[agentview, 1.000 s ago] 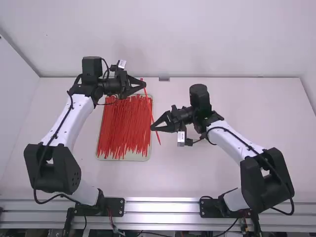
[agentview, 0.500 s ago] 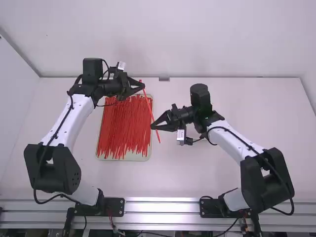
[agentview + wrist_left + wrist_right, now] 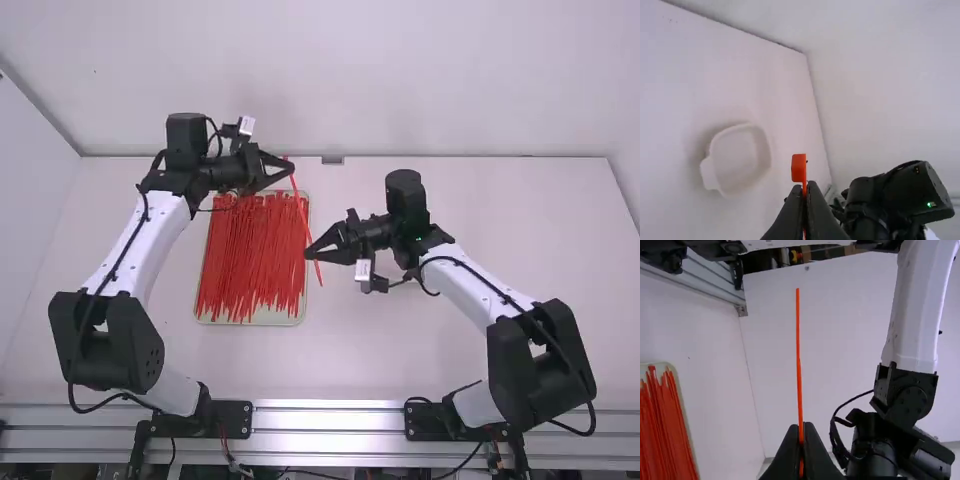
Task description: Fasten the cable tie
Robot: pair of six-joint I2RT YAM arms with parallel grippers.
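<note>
One red cable tie [image 3: 301,218] hangs stretched between both grippers above the tray's right edge. At the tray's far end my left gripper [image 3: 287,172] is shut on the tie just below its square head [image 3: 798,167]. My right gripper [image 3: 312,256], to the right of the tray, is shut on the tie's thin strap [image 3: 798,365], and the tail [image 3: 320,280] sticks out past its fingers. In the right wrist view the strap runs straight away from my fingertips [image 3: 800,432].
A shallow tray [image 3: 303,318] holds a pile of several red cable ties [image 3: 250,260], also seen as a red pile [image 3: 660,430] in the right wrist view. A small grey fitting [image 3: 333,158] sits at the table's back edge. A white dish lies to the right.
Both grippers keep their hold on the tie. The right wrist has turned a little and drawn the tail slightly inward; the left gripper has barely shifted.
</note>
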